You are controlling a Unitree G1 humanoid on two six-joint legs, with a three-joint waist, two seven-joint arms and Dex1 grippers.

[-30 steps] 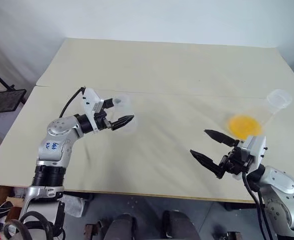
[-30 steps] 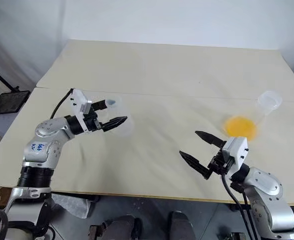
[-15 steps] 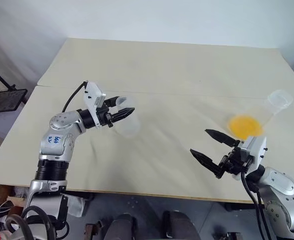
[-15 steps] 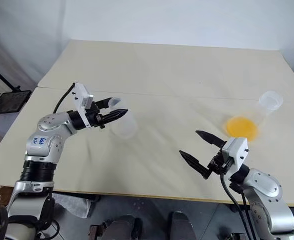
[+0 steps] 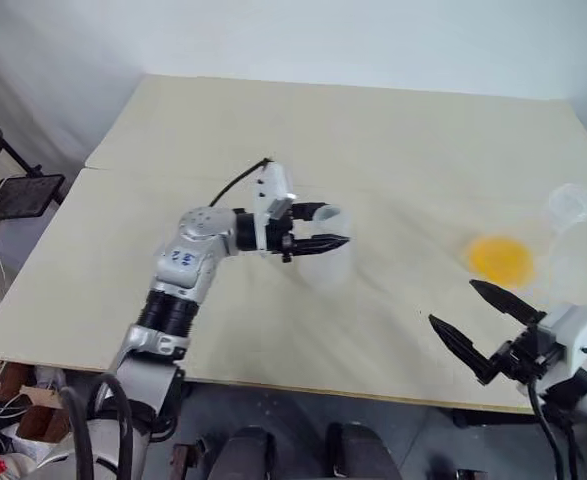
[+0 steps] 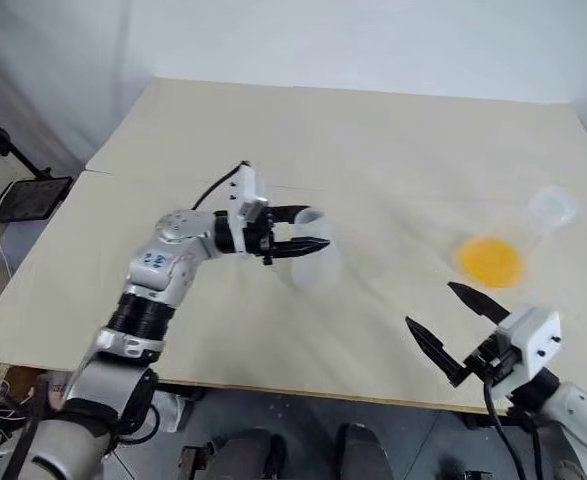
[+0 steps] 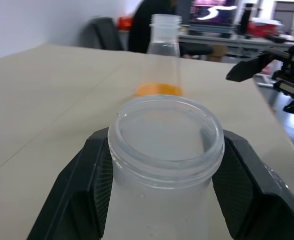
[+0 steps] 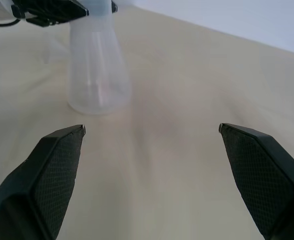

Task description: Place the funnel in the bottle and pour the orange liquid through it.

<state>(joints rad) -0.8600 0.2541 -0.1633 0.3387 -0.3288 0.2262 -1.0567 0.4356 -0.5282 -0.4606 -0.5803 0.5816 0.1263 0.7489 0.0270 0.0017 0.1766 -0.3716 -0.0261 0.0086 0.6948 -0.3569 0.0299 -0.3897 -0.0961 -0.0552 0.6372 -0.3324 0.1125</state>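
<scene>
Centrally, we see the left hand point(image 5: 318, 243) closed about the rimmed neck of the bottle point(image 5: 329, 262), a frosted flask near the middle of the surface point(image 5: 393, 140); the neck is the natural hold, since we judge the empty plastic body light, smooth and easily tipped. Well apart to the right, the right hand point(image 5: 485, 323) hangs wide open and empty near the front edge, while beyond it the clearer flask point(image 5: 561, 215) holds the orange liquid point(image 5: 501, 258).
</scene>
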